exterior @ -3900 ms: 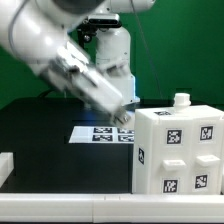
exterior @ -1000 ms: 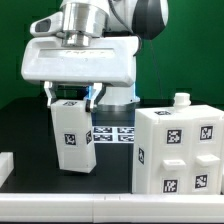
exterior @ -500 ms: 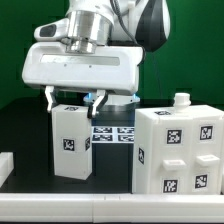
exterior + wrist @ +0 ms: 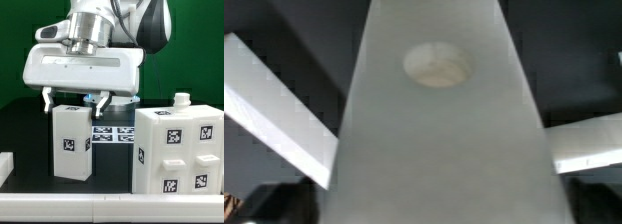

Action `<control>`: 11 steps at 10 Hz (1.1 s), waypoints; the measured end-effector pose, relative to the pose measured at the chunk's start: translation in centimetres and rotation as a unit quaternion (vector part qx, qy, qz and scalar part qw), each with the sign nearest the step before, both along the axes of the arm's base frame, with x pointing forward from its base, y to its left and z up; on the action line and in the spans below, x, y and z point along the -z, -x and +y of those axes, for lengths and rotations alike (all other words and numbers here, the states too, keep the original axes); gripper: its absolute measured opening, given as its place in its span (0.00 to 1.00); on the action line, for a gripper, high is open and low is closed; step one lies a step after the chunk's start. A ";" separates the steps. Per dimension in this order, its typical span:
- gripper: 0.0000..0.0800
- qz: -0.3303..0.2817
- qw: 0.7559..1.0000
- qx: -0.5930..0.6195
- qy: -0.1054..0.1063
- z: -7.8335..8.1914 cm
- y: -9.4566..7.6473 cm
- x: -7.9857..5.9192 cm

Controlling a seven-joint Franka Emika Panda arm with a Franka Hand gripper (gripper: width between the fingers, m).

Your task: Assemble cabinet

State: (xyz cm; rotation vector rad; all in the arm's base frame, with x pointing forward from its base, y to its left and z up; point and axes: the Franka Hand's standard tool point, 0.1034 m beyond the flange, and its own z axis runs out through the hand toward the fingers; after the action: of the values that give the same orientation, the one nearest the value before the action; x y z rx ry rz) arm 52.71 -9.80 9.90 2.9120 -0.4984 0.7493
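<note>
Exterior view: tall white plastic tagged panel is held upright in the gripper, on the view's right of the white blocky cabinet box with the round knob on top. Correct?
Wrong side. The exterior view shows the tall white plastic tagged panel held upright in the gripper, on the view's left of the white blocky cabinet box with the round knob on top.

The black table (image 4: 22, 128) carries the cabinet box (image 4: 178, 150) and marker board (image 4: 115, 134).
</note>
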 end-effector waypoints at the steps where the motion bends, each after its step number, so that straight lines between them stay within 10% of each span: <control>1: 0.98 0.026 1.000 -0.002 -0.014 -0.4 -0.2 -0.6; 5: 1.00 0.121 0.990 -0.002 -0.071 -2.3 -2.8 -2.8; 11: 1.00 0.354 0.920 0.004 -0.170 -0.8 -3.6 -2.2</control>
State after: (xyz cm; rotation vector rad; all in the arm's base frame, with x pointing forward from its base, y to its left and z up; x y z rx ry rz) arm 56.30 -10.57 12.11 3.1774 -0.5853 -0.4567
